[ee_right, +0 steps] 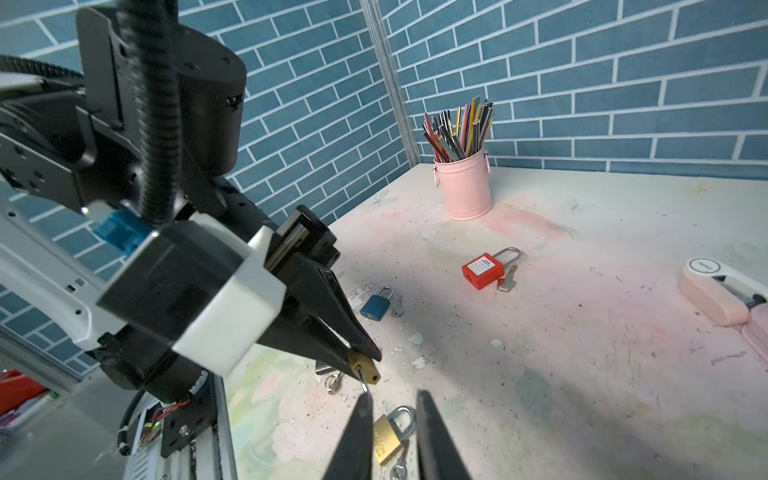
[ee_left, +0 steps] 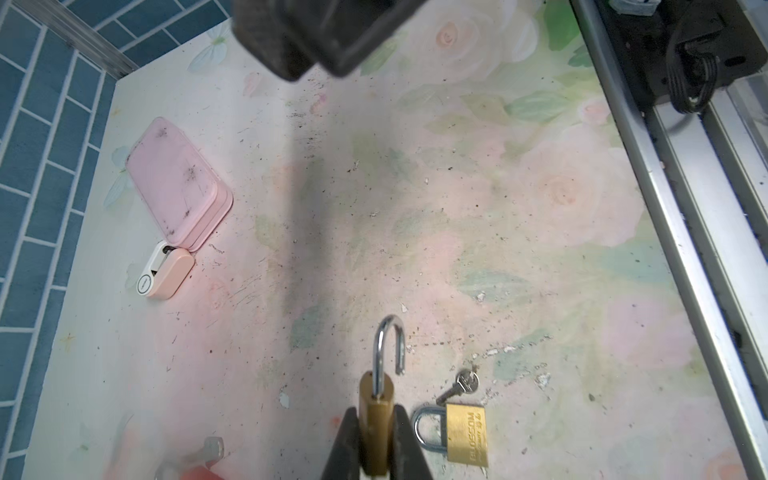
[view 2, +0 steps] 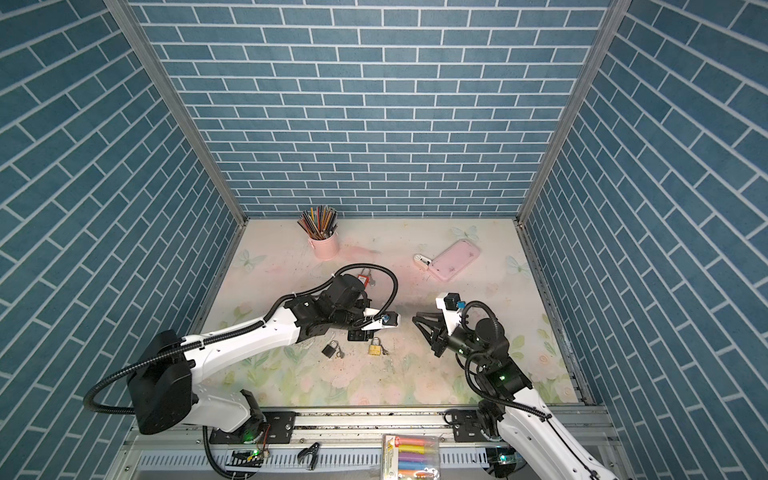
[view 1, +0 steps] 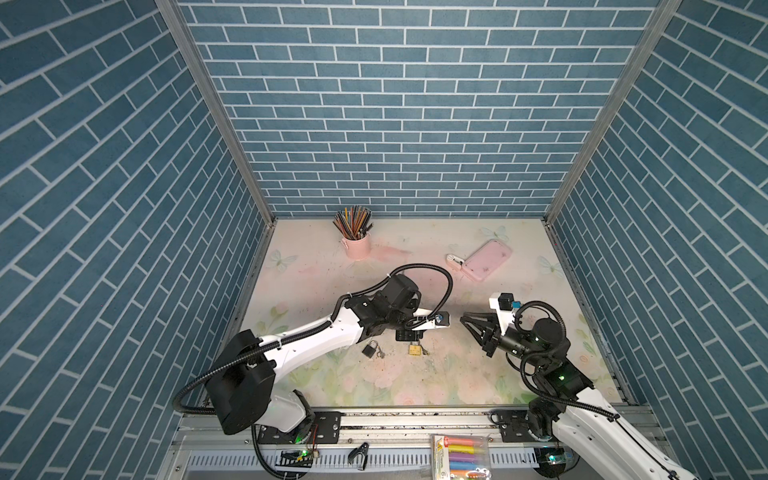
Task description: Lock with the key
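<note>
Your left gripper (ee_right: 365, 362) is clamped on the body of a brass padlock (ee_left: 376, 419) and holds it in the air over the middle of the table (view 1: 457, 374). The shackle (ee_left: 377, 353) sticks out of the body toward your right gripper (ee_right: 394, 395) and is sprung open. One leg is seated in the body and the other ends free, clear of it.

Your right gripper faces the left one, nearly tip to tip. Its jaws stand a little apart and hold nothing. The bend of the shackle sits well clear of its fingers (ee_right: 360, 428), and they do not touch.

A key (ee_left: 459, 384) lies flat on the table beneath the two grippers, a little toward the front edge from the middle. Its blade points at the corner of a second brass padlock (ee_left: 465, 432) just beside it. That padlock lies flat with its shackle shut.

A blue padlock (ee_right: 376, 305) lies near them, on the side toward the left edge. A red padlock (ee_right: 484, 270) lies farther back, between the middle and the back edge, with a second key (ee_right: 509, 280) touching it.

A pink cup of pencils (view 1: 357, 245) stands by the back edge, toward the back left corner. A pink case (view 1: 486, 259) lies toward the back right corner, with a small pink-and-white gadget (view 1: 455, 262) against its end.
</note>
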### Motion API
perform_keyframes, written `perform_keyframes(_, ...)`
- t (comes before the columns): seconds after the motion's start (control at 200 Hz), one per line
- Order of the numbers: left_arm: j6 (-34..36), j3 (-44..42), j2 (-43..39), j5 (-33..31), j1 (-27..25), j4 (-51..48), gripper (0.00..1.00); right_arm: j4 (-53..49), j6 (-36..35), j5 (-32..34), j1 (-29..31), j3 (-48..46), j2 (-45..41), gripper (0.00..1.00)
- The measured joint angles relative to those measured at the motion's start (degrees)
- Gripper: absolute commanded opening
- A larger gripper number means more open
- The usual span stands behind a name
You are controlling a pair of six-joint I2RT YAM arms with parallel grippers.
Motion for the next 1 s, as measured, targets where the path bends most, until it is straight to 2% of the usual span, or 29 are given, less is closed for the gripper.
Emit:
perform_keyframes(0.09, 0.4, -0.7, -1.6, 0.9, 0.1, -0.1, 0.0, 0.8, -2.4, -2.2, 0.7, 0.5, 2.9, 0.16)
perform_keyframes(0.295, 0.9, -1.7, -2.1, 2.3, 0.1, -0.3, 0.0, 0.6, -8.3, -4.9, 6.5, 1.9, 9.1, 0.26)
perform_keyframes(0.53, 2.1, -3.7, -3.6, 2.3, 0.1, -0.4, 0.0, 0.6, -13.8, -5.4, 9.0, 2.8, 11.5, 0.22)
perform_keyframes(1.0, 2.6, -4.5, -4.5, 1.9, -0.3, 0.8, 0.0, 0.7, -15.3, -5.1, 11.0, 2.8, 14.1, 0.21)
